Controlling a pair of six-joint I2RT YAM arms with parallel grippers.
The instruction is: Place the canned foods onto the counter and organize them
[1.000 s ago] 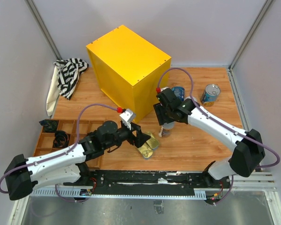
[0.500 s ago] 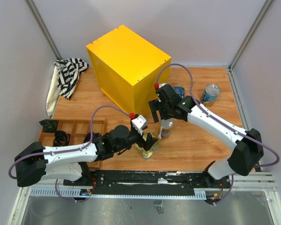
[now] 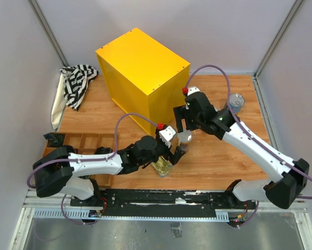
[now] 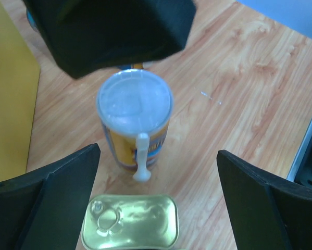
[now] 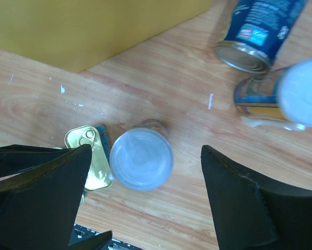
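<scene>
While the left end effector [image 4: 158,151] has slid in, fingers spread, over a gold tin [image 4: 130,221] directly beneath it, the right end effector [image 3: 183,126] has risen, released, above the slim can [image 5: 140,159] standing on the worktop [image 3: 234,151] below. No can sits on the yellow counter [image 3: 142,65] yet.

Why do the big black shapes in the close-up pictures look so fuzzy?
Left wrist view: the left fingers sit too near the lens to be sharp, and the gold tin shines with glare. Right wrist view: the right fingers blur too, and a white lid looks washed out. Top external view: crisp.
</scene>
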